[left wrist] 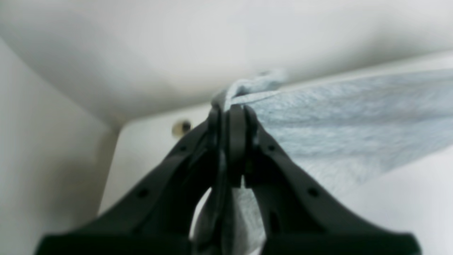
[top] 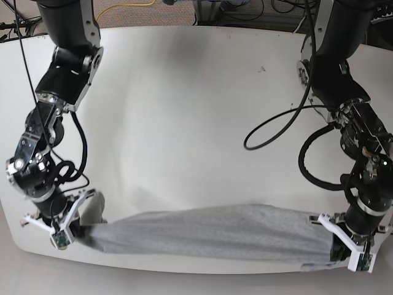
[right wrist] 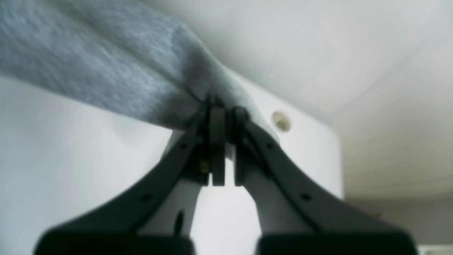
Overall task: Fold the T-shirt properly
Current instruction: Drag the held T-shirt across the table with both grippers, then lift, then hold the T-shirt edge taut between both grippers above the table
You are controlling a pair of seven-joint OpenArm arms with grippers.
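Both clamping shirt [top: 209,232] ends: left hand [left wrist: 231,117] and right hand [right wrist: 221,109], stretching it taut along bench [top: 196,123] front edge.

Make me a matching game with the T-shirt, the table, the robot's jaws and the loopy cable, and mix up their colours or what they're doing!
Things:
1. T-shirt
2. table
3. left gripper and right gripper
4. cable

Descriptions:
A. white
B. black, looping over the table
C. grey, stretched between both arms
D. jaws shut on cloth

Pairs: 1-C, 2-A, 3-D, 4-B
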